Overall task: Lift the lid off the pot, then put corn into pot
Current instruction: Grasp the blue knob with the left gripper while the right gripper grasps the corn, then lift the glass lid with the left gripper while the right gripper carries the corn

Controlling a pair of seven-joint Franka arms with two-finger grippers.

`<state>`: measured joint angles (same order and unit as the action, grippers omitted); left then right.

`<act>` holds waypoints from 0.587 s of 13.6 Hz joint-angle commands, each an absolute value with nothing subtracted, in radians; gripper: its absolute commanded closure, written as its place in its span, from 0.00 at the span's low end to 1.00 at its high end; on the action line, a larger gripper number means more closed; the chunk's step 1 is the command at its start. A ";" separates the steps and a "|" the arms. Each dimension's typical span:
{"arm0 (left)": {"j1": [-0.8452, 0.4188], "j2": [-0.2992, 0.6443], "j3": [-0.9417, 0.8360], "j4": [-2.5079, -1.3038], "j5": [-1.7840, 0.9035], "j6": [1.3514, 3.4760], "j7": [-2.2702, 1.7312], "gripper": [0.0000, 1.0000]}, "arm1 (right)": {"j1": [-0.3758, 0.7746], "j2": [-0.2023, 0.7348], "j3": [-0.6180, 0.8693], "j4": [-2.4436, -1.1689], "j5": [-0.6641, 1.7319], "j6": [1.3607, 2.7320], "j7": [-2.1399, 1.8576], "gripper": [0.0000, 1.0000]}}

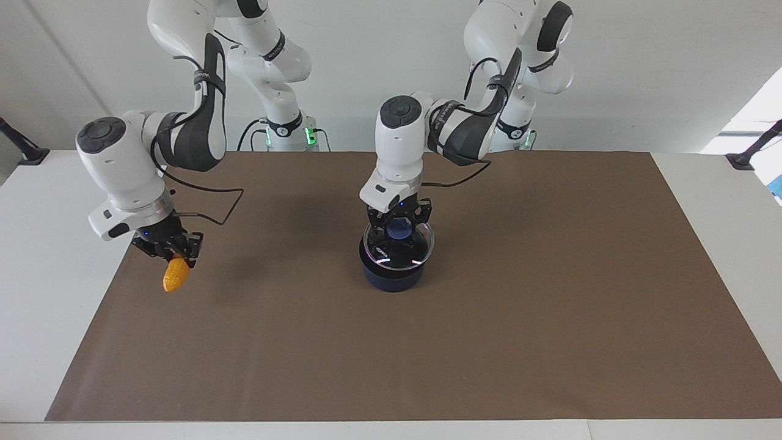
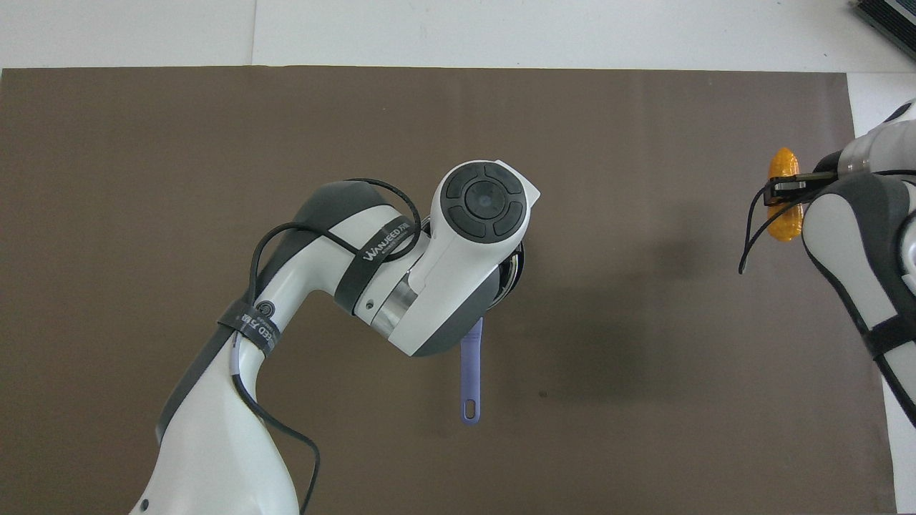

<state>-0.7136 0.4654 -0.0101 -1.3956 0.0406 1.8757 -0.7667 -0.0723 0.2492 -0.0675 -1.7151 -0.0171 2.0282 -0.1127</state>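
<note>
The dark navy pot (image 1: 393,276) stands at the middle of the brown mat. The clear glass lid (image 1: 415,252) is at the pot's mouth, slightly tilted; I cannot tell whether it still touches the rim. My left gripper (image 1: 398,227) points straight down and is shut on the lid's blue knob (image 1: 400,230). In the overhead view the left arm hides most of the pot and lid; only the pot's blue-purple handle (image 2: 471,379) and a sliver of the lid and pot rim show, pointing toward the robots. My right gripper (image 1: 176,252) is shut on the orange-yellow corn (image 1: 175,275) and holds it in the air over the mat's edge at the right arm's end; the corn also shows in the overhead view (image 2: 784,214).
The brown mat (image 1: 550,305) covers most of the white table (image 1: 721,244). Black stands sit at the table's corners nearest the robots (image 1: 24,151) (image 1: 748,157).
</note>
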 commanded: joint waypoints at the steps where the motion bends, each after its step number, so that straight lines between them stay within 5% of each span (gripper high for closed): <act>1: -0.692 0.436 -0.002 -1.384 0.023 1.819 -0.741 1.00 | -0.075 0.247 0.021 -1.686 -0.024 1.942 -0.189 1.00; 3: -0.660 0.414 -0.008 -1.382 0.018 1.809 -0.695 1.00 | -0.022 0.249 0.090 -1.671 -0.092 1.954 -0.345 1.00; 8: -0.552 0.358 -0.003 -1.391 -0.034 1.766 -0.554 1.00 | 0.050 0.253 0.115 -1.664 -0.100 1.960 -0.023 1.00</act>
